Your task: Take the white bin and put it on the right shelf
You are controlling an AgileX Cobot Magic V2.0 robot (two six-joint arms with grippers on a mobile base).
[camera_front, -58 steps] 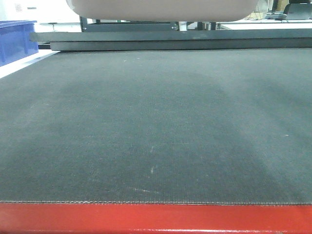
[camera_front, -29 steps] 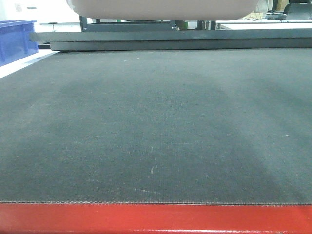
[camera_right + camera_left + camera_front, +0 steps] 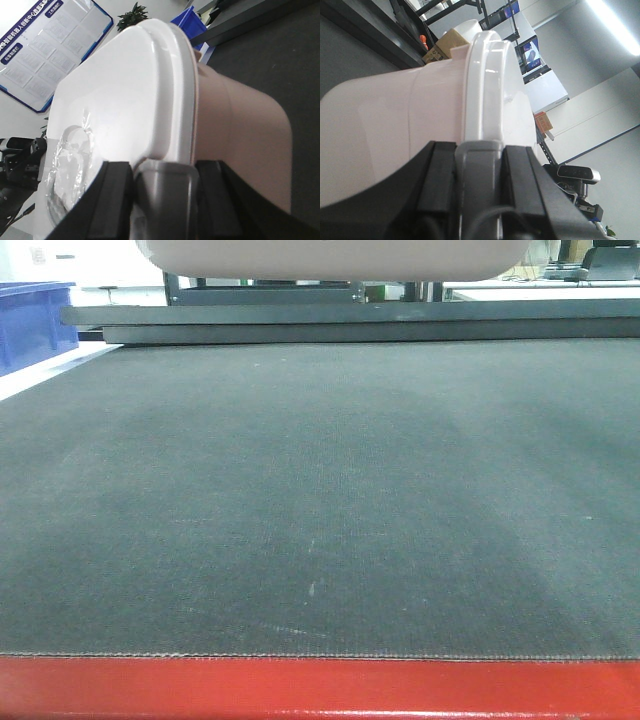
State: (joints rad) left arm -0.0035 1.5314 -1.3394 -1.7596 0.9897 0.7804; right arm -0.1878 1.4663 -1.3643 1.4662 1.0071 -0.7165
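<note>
The white bin (image 3: pixel 335 258), a pale pinkish-beige tub, hangs above the dark mat; only its underside shows at the top of the front view. In the left wrist view the white bin (image 3: pixel 410 110) lies on its side before the camera, and my left gripper (image 3: pixel 479 165) is shut on its grey end handle (image 3: pixel 479 155). The right wrist view shows the white bin (image 3: pixel 240 125) with its flat white lid (image 3: pixel 125 90). My right gripper (image 3: pixel 166 187) is shut on the grey handle (image 3: pixel 167 180) at that end. The right shelf is out of view.
A red-framed table (image 3: pixel 320 688) with a dark mat (image 3: pixel 320 490) lies under the bin. A blue plastic bin (image 3: pixel 35 320) stands at the far left. Dark rails (image 3: pixel 350 322) run along the table's far edge. A cardboard box (image 3: pixel 442 42) sits behind.
The bin's underside has barely shifted at the top of the front view. Nothing else has moved.
</note>
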